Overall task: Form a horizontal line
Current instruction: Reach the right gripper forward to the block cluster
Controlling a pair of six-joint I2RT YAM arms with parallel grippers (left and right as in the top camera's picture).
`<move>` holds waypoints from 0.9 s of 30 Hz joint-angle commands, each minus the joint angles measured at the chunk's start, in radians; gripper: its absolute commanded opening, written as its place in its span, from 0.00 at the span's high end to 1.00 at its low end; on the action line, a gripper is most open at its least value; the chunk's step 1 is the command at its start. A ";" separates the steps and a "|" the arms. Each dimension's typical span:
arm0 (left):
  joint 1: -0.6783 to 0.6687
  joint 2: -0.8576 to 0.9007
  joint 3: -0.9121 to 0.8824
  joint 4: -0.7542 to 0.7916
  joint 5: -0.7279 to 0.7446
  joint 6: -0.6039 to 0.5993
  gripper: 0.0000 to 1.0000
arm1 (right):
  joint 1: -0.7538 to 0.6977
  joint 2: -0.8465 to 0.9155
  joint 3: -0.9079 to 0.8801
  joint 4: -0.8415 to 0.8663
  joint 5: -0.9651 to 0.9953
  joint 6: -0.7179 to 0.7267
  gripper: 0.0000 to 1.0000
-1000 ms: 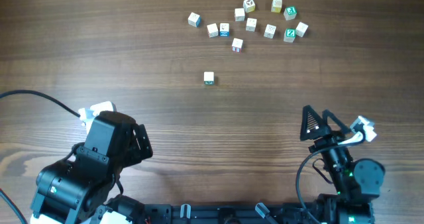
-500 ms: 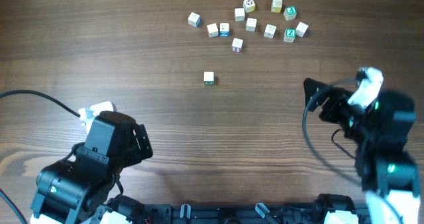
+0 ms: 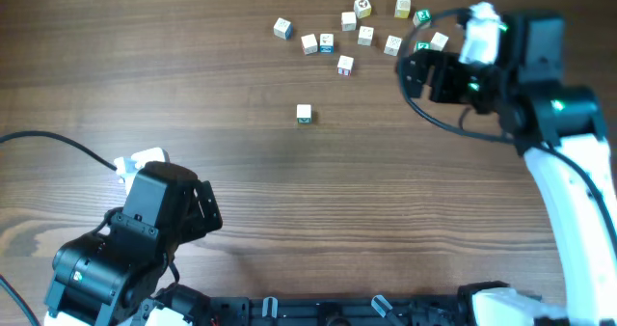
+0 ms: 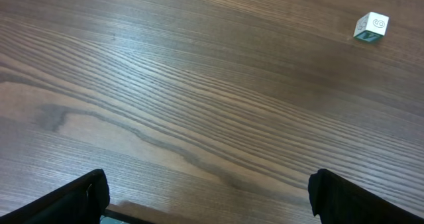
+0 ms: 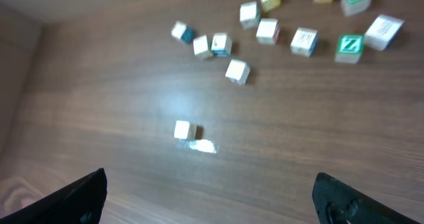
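Two small whitish letter cubes touch side to side at the left of a loose scatter near the far edge of the brown wooden table; the horizontal line of three is not yet formed. A lone cube sits well apart, nearer the arms. The right gripper hovers beside the scatter, fingers spread wide and empty, and from overhead its dark body and cable crowd a green-Z cube. The left gripper, fingers likewise apart, hangs near a black cable. One cube at the top edge is cut off. The right wrist view is blurred, with most letters unreadable.
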 commanded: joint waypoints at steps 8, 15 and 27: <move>0.008 -0.002 -0.005 0.002 -0.016 -0.010 0.00 | 0.062 0.132 0.104 0.043 -0.098 0.068 0.00; 0.008 -0.002 -0.005 0.002 -0.016 -0.011 0.00 | 0.132 0.219 0.121 0.105 0.124 0.077 0.01; 0.008 -0.002 -0.004 0.002 -0.016 -0.011 0.00 | 0.171 0.530 0.245 0.185 0.239 0.260 0.01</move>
